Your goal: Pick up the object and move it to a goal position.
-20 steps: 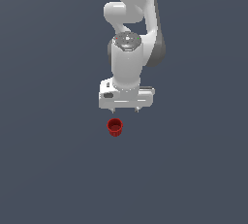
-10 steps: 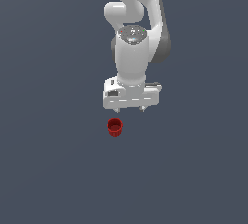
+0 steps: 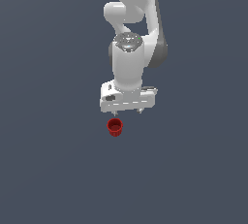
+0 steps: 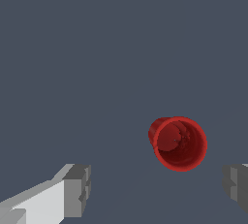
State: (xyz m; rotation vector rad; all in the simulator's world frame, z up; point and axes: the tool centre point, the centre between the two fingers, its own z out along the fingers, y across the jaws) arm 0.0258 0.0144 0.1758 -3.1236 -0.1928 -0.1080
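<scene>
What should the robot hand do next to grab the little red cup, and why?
Probably shift sideways a little toward the red cup, then go down. The gripper is open and not touching it, and the cup sits nearer one finger than the middle.

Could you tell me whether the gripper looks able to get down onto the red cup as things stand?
Probably yes. The gripper hangs open just above the red cup, nothing lies between them, and the wrist view shows the cup off-centre between the fingers, so a small sideways correction seems needed.
</scene>
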